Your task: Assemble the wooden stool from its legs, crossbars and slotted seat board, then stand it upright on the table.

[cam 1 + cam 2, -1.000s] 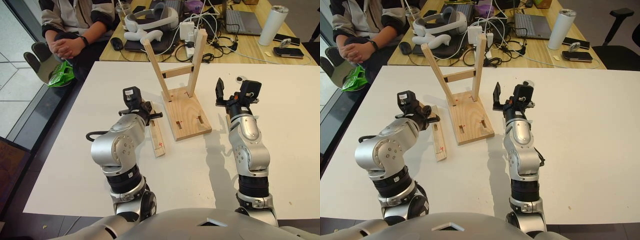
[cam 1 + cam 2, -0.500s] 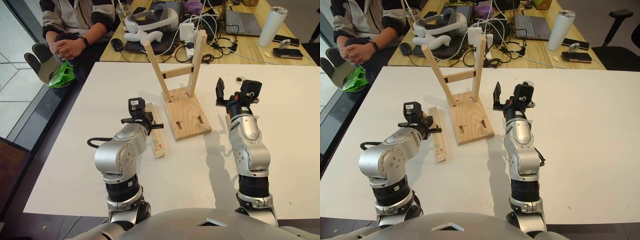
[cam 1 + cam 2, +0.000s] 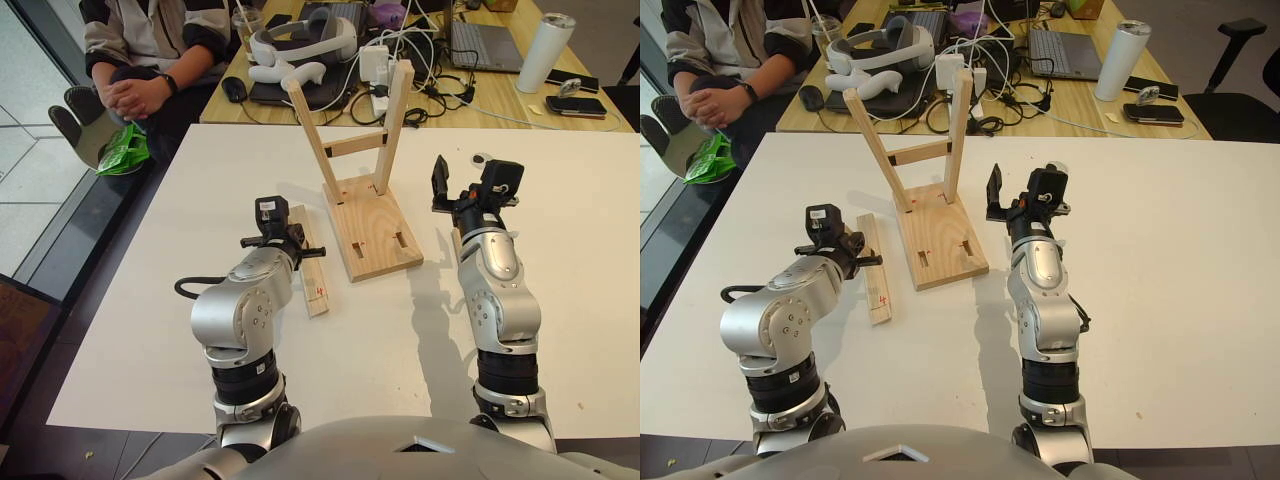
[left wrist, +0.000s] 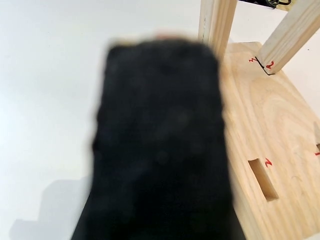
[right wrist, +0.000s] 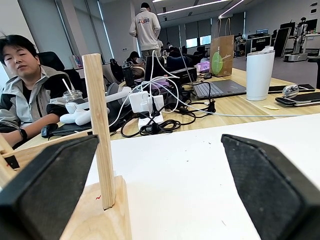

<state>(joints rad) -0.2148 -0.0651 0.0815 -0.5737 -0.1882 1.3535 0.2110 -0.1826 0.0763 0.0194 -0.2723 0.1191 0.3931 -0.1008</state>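
Lying flat on the white tabletop, the slotted seat board carries two legs standing up from its far end, with a crossbar joining them partway up. A loose leg lies just left of the board. The left end effector sits at that piece's far end; it is pressed together. The right end effector hangs spread wide, just to the right of the board, pinching nothing.
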